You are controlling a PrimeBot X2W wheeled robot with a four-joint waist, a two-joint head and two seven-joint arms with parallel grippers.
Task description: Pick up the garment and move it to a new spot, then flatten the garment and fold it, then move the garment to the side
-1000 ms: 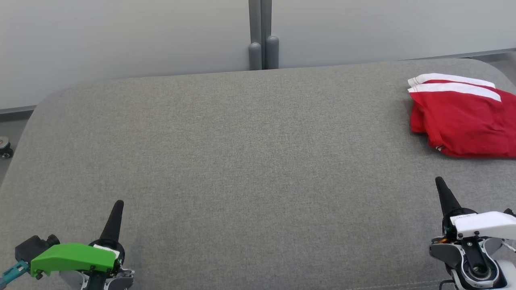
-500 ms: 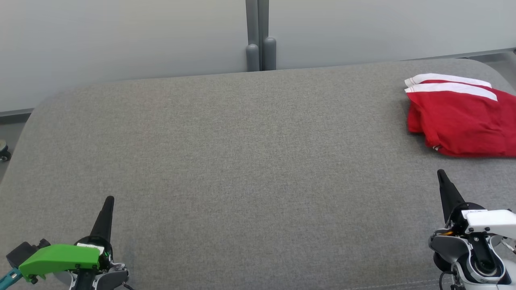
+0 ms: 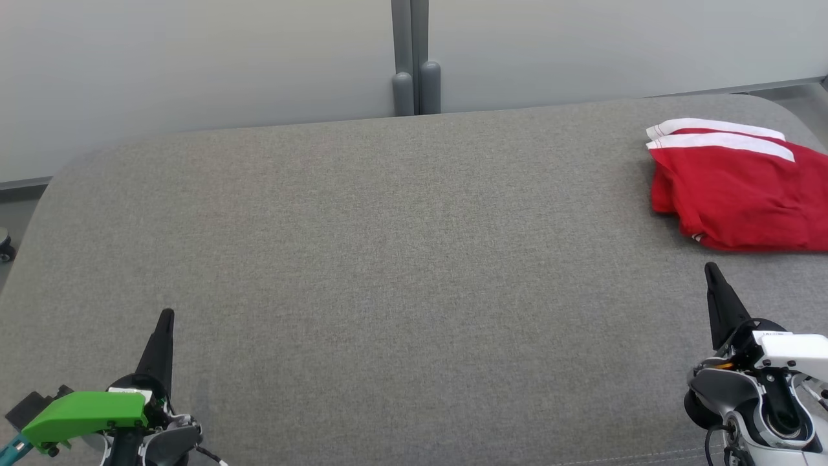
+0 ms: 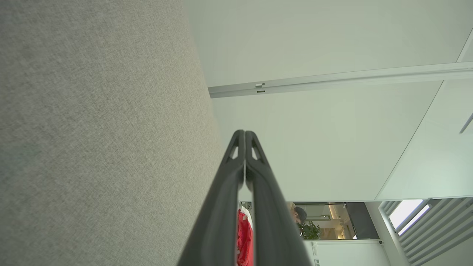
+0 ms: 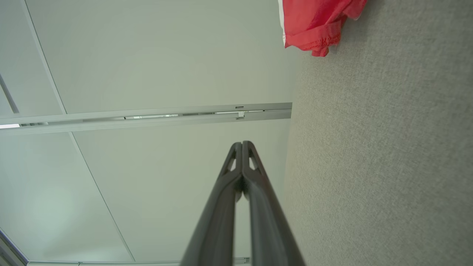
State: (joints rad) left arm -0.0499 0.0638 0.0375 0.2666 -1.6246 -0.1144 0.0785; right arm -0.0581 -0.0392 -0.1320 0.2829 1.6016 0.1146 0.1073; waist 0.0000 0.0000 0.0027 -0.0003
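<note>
Grey cushion (image 3: pixel 388 226); garment (image 3: pixel 731 188) beyond clenched right end effector (image 3: pixel 710 268); person (image 4: pixel 298 214) past clenched left end effector (image 4: pixel 244 132).

Red cloth garment w/ white bands (image 3: pixel 731 194) lies on the grey fabric-covered worktop (image 3: pixel 414 246), at its far R end, near the back edge. L claw (image 3: pixel 166 315) is at the front-L of the worktop, R claw (image 3: pixel 711 267) at the front-R; the two are well apart w/ bare worktop btwn. Garment is beyond the R claw, not touching it. Pale flat wall panels (image 3: pixel 194 58) stand behind the worktop, w/ a grey upright post (image 3: pixel 410 58) at mid-back.
</note>
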